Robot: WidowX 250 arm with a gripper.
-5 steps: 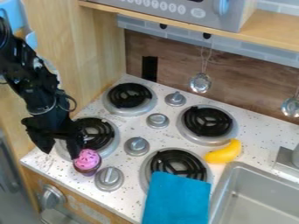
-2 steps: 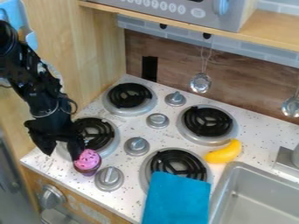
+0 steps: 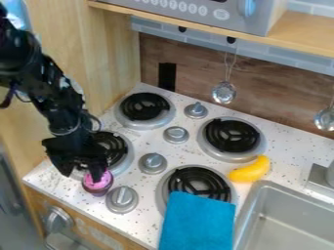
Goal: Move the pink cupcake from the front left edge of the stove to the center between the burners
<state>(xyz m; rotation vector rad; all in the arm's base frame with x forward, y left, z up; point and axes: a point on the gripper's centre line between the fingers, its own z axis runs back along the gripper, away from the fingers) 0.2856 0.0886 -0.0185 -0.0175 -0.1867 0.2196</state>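
at pink cupcake [image 3: 100,186]; gripper [image 3: 82,176] points down, fingers apart

The black arm [image 3: 42,90] enters at the upper left and slants down and rightward, its links angled toward the wrist [image 3: 70,124]. Below hangs the end effector [image 3: 82,177], its two fingers pointing downward and apart, though how widely is hard to judge.
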